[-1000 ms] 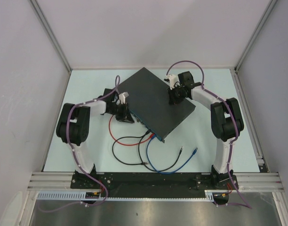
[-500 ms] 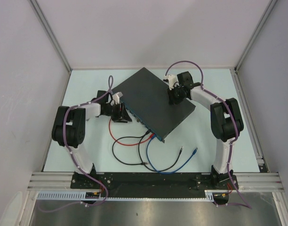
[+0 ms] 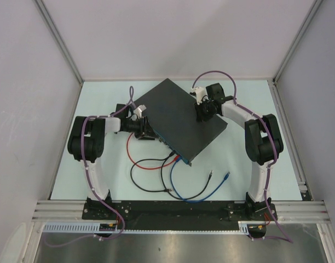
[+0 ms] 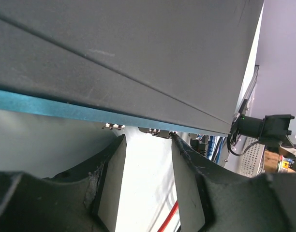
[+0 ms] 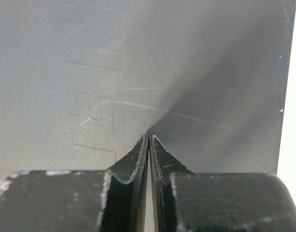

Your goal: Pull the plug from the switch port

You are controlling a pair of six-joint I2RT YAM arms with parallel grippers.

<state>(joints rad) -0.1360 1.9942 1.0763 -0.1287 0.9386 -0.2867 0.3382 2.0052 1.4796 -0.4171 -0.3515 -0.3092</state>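
Dark grey switch (image 3: 178, 118) lay flat at the centre of the pale table (image 3: 102, 93), turned diagonally, with one corner pointing to 12 o'clock. Its teal edge (image 4: 66, 110) faced about 7 o'clock.

Cables: the plugs (image 3: 174, 157) sat in the teal edge near the switch's 6 o'clock corner. From there a red cable (image 3: 137, 161) looped out to 8 o'clock, a black cable (image 3: 143, 183) curled toward 6 o'clock, and a blue cable (image 3: 181, 192) swept round through 6 o'clock. The far ends of the black and blue cables lay loose on the table at about 5 o'clock of the switch, close together. Which socket each plug occupied could not be read in any view.

Left gripper (image 3: 144, 129): at the 9 o'clock side of the switch, against the upper stretch of the teal edge and well apart from the seated plugs. In the wrist view its jaws stood parted, with only table and a stretch of the red cable in view between the pads (image 4: 114, 183). It was released and grasping nothing. The tips sat just under the teal strip; I could not tell whether they touched it.

Right gripper (image 3: 202, 113): over the lid toward the switch's 2 o'clock edge. In the wrist view the fingertips were clenched together, nothing between them, pointing onto the plain grey top beside faint embossed lettering. The tips appeared to rest on the lid.
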